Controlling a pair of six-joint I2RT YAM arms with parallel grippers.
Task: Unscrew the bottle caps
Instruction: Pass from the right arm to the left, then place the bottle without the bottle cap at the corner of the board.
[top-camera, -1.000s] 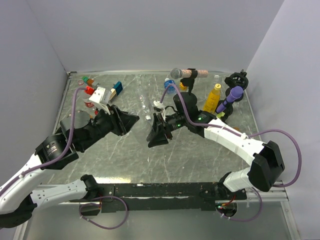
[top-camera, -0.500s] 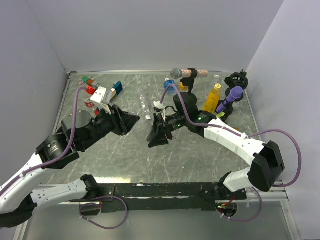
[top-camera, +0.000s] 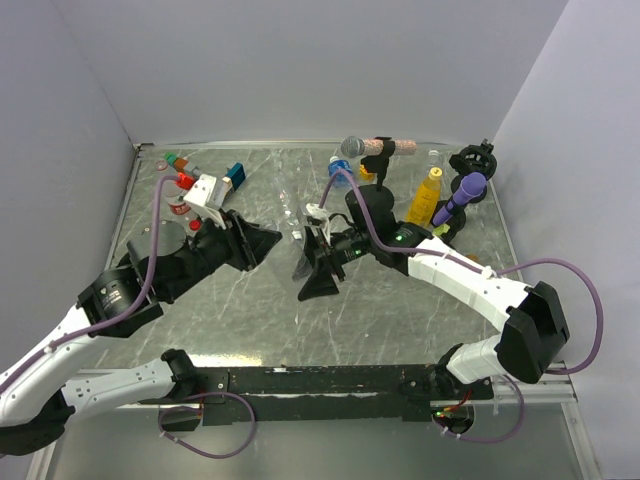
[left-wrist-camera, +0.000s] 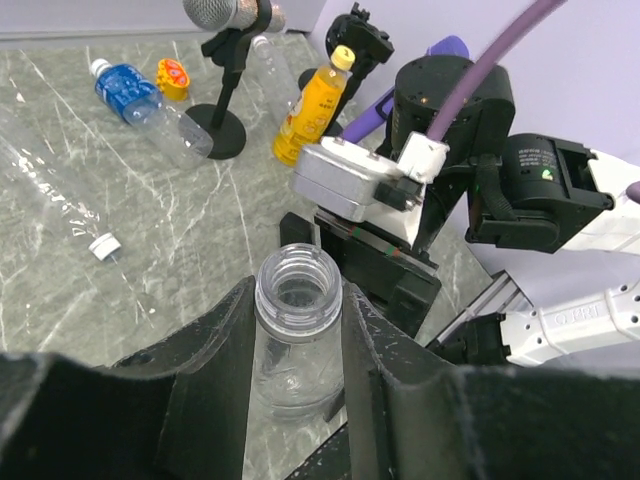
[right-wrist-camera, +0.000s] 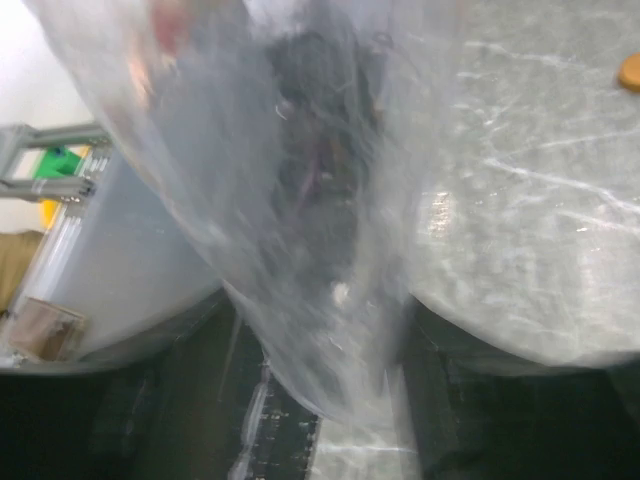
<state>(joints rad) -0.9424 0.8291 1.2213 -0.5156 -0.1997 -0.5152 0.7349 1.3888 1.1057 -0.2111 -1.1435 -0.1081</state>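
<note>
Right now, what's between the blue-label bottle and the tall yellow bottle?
The grey microphone's black stand, plus a squat orange bottle beside the blue-label bottle; the left wrist view shows it.

At the middle of the table (top-camera: 250, 330), an uncapped bottle (left-wrist-camera: 297, 300) sits between the fingers of the left gripper (top-camera: 266, 243), with the right gripper (top-camera: 318, 275) just to its right. Small bottles (top-camera: 180, 182) cluster in the far-left corner. Along the far edge stands a microphone (top-camera: 352, 147), then a tall bottle (top-camera: 427, 195), then a second microphone (top-camera: 465, 192) near the far-right corner.
</note>
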